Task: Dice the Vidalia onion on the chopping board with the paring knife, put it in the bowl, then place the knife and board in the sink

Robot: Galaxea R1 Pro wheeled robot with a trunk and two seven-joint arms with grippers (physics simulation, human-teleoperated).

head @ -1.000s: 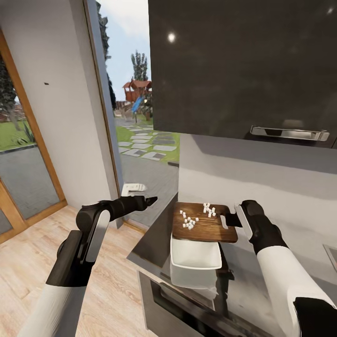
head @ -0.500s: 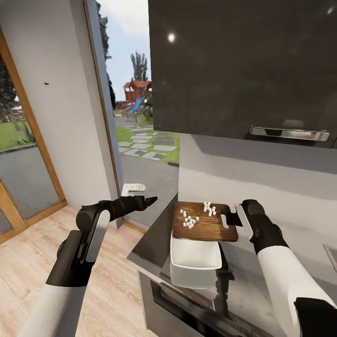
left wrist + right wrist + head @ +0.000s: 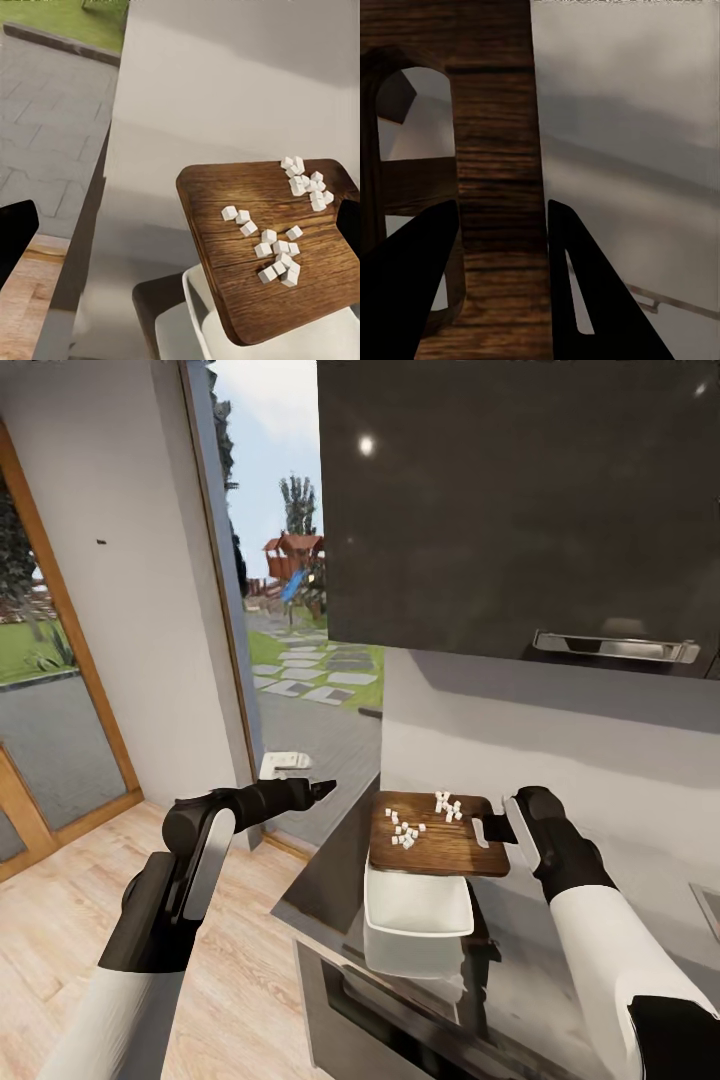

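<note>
My right gripper is shut on the handle end of the dark wood chopping board, holding it roughly level just above the white square bowl on the grey countertop. Diced onion lies in two small clusters on the board. In the right wrist view both black fingers clamp the board beside its oval slot. My left gripper hangs open in the air left of the counter's end, pointing toward the board and the diced onion. The paring knife is out of view.
A glossy black upper cabinet with a chrome handle hangs above the board. An oven front sits under the counter. A sink corner shows at the far right. A glass door and wood floor lie to the left.
</note>
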